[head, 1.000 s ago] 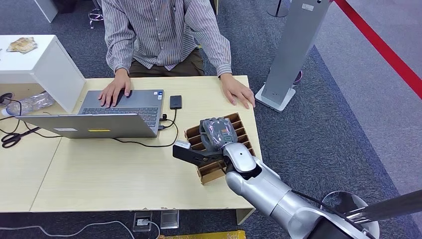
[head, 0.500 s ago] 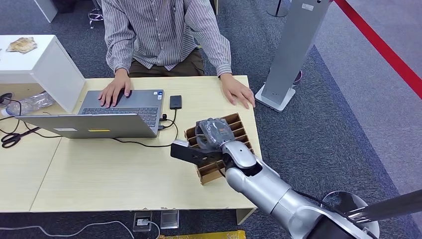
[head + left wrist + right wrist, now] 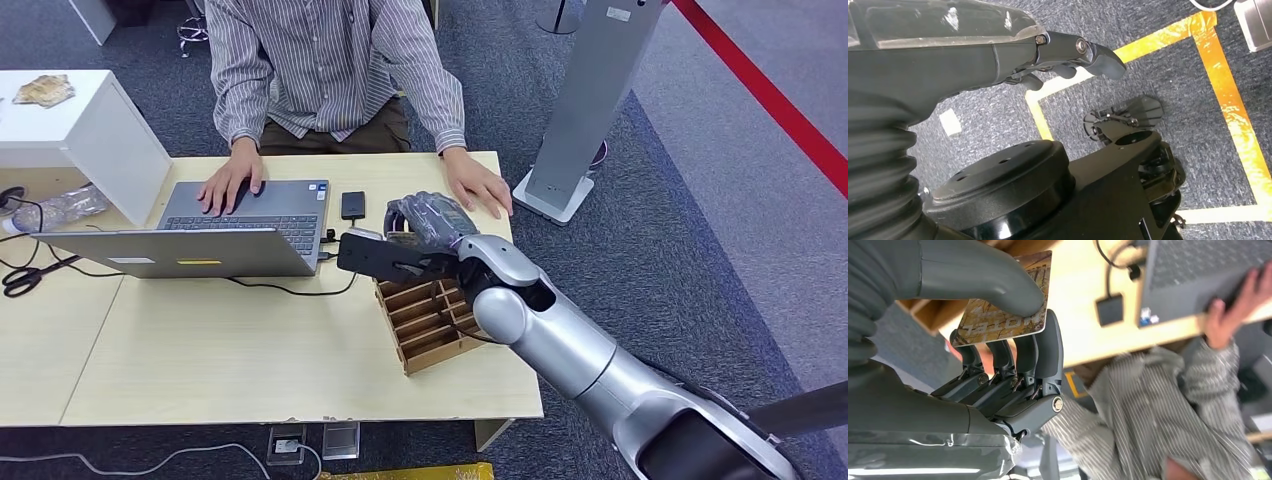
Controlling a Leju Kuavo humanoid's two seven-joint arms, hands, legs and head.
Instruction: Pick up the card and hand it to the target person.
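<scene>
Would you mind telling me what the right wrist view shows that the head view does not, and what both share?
Only the right wrist view shows the card pinched between the right hand's thumb and fingers. Only the head view shows the scissors and the grey stand. Both show the wooden slotted rack, the laptop, the small black device and the person in the striped shirt.
</scene>
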